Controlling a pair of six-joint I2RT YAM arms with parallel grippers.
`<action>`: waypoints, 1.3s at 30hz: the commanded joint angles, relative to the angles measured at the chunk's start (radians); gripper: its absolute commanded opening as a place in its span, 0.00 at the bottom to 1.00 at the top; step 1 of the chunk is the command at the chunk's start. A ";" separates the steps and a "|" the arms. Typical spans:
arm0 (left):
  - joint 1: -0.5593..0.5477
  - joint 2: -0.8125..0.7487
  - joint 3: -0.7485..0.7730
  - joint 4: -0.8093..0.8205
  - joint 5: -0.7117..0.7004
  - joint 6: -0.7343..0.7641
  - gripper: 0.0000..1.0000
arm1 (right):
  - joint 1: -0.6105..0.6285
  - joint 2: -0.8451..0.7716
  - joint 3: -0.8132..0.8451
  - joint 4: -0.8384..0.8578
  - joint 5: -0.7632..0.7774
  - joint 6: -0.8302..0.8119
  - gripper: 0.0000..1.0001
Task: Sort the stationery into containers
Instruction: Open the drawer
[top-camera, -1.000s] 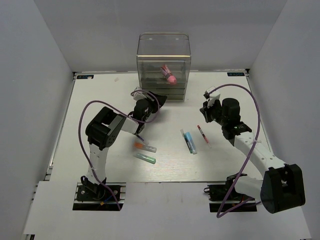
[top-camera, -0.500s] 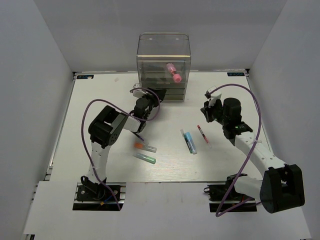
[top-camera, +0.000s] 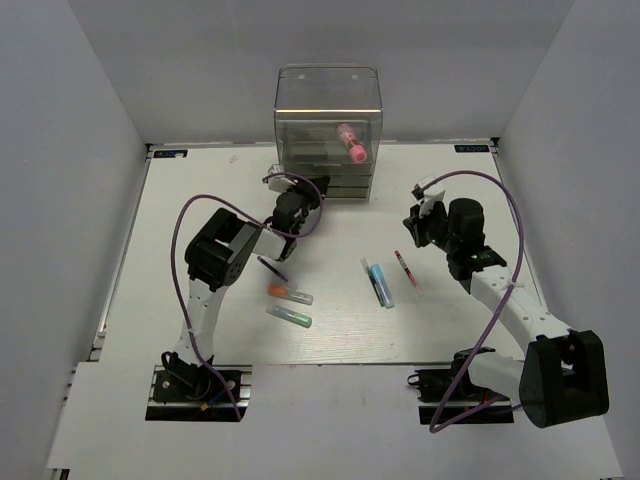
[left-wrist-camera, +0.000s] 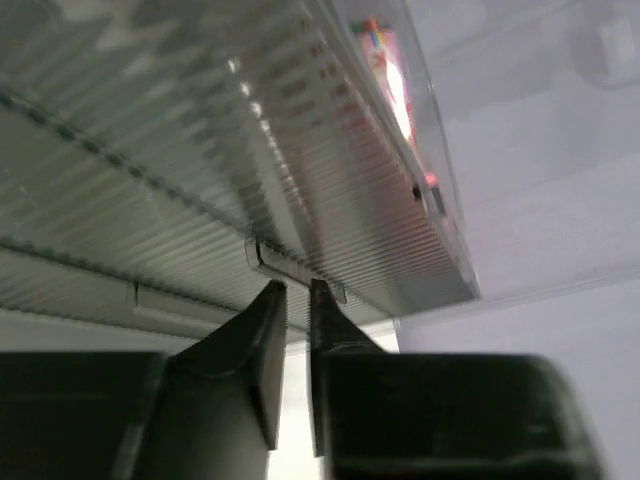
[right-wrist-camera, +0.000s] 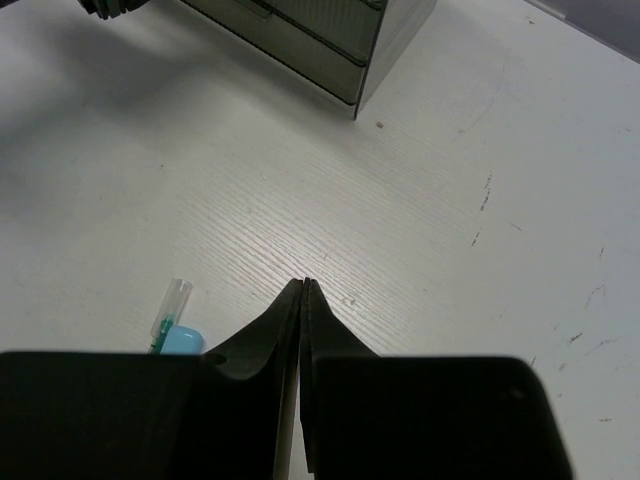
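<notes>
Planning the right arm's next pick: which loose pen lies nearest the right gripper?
The thin red pen, rightmost on the table, just right of the light-blue marker; the others lie farther from the right gripper.

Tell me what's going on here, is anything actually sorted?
The left hand is at the drawer fronts of the clear organiser, fingers nearly together by a drawer handle; a grip can't be confirmed. A pink cylinder sits in its top compartment. The right hand is shut and empty above the table. The dark pen, red pen, light-blue marker, orange-tipped marker and green-tipped marker lie unsorted on the table.
</notes>
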 joint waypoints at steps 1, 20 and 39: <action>0.007 -0.011 0.031 0.037 -0.026 0.027 0.19 | -0.007 -0.021 -0.002 0.042 -0.019 -0.003 0.06; -0.003 -0.062 -0.053 0.108 0.004 0.027 0.38 | -0.018 -0.004 -0.007 0.028 -0.036 0.007 0.62; 0.007 -0.005 0.063 0.020 -0.055 -0.002 0.40 | -0.023 0.005 -0.010 0.036 -0.031 0.004 0.64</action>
